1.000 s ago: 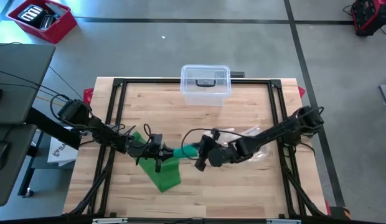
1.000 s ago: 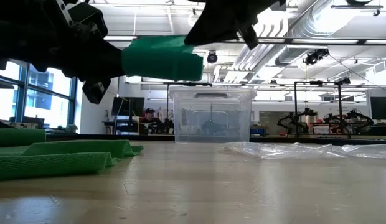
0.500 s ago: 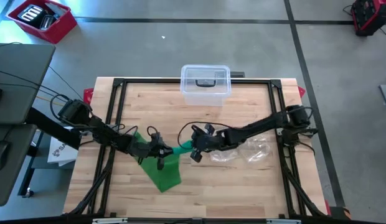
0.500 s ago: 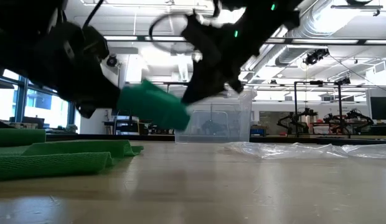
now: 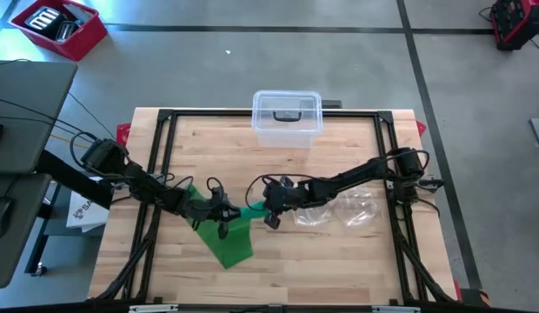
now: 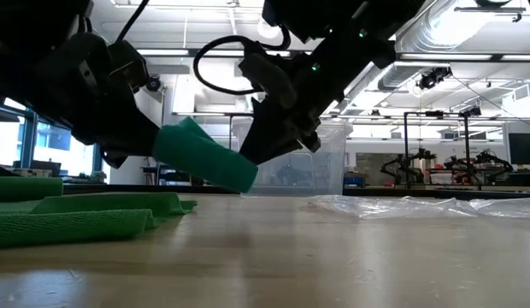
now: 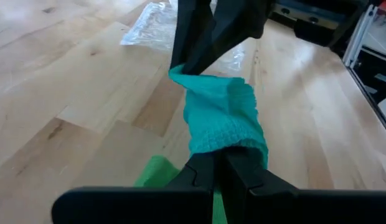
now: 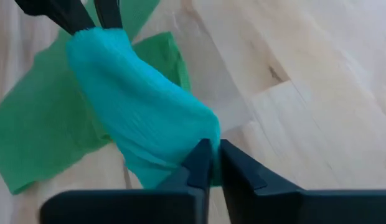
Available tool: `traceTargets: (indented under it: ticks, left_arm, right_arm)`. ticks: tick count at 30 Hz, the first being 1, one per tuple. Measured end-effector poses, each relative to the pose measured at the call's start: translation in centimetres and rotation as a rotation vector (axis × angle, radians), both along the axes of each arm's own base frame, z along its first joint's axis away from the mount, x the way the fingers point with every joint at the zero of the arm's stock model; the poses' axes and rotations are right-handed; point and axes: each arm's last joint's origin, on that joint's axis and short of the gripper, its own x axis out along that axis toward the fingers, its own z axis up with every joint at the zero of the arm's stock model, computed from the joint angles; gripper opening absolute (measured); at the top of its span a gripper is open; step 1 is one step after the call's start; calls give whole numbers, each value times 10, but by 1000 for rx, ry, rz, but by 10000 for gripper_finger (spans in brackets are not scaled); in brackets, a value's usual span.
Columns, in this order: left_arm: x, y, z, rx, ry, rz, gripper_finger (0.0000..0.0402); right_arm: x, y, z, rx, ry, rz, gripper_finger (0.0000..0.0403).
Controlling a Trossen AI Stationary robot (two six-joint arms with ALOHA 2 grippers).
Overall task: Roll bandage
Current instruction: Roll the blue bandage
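A rolled green bandage (image 5: 249, 211) hangs just above the table's middle, between my two grippers. A separate green cloth lies crumpled on the wood toward the near left, also visible in the low view (image 6: 77, 214). My left gripper (image 5: 224, 214) is shut on the roll's left end. My right gripper (image 5: 268, 209) is shut on its right end. In the low view the roll (image 6: 205, 158) slopes down toward my right gripper (image 6: 258, 154). My left gripper pinches the roll's left end (image 7: 227, 146) between its two fingers. It comes from the table's left, pointing slightly downward, with the fingers along the roll. My right gripper pinches the roll's right end (image 8: 180, 158) between its two fingers. It comes from the table's right, slanting down. The roll is lifted clear of the table and tilted, this end lower.
A clear plastic box (image 5: 287, 117) stands at the table's far edge. Crumpled clear wrapping (image 5: 343, 209) lies under my right arm. Black frame rails (image 5: 165, 117) run along the table's sides. Bare wood lies toward the near edge.
My right gripper has come down and toward the table's left, tipping more steeply. The roll has dropped from well above the table to just over it. It has gone from level to sloping, its right end lowest. My left gripper has tipped down slightly.
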Motion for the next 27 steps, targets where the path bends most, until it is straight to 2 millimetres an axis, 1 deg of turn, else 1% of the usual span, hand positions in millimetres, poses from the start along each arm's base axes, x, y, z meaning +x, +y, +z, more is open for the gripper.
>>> traceTargets:
  ticks: [7, 12, 16, 22, 27]
  left_arm:
    - [0, 0, 0, -8, 4, -14, 1]
    - [0, -1, 0, -17, 5, -16, 1]
    - [0, 0, 0, -22, 6, -13, 1]
    - [-1, 0, -3, -46, 31, 4, 1]
    - [-3, 1, -6, -61, 59, 32, 1]
  right_arm:
    - [0, 0, -1, -9, 7, 18, 114]
    - [-1, 1, -1, 0, 13, 63, 154]
    - [-2, 1, -2, -13, 34, 86, 173]
    - [-4, 0, -4, 20, 73, 128, 191]
    - [-8, -2, -6, 3, 126, 145, 197]
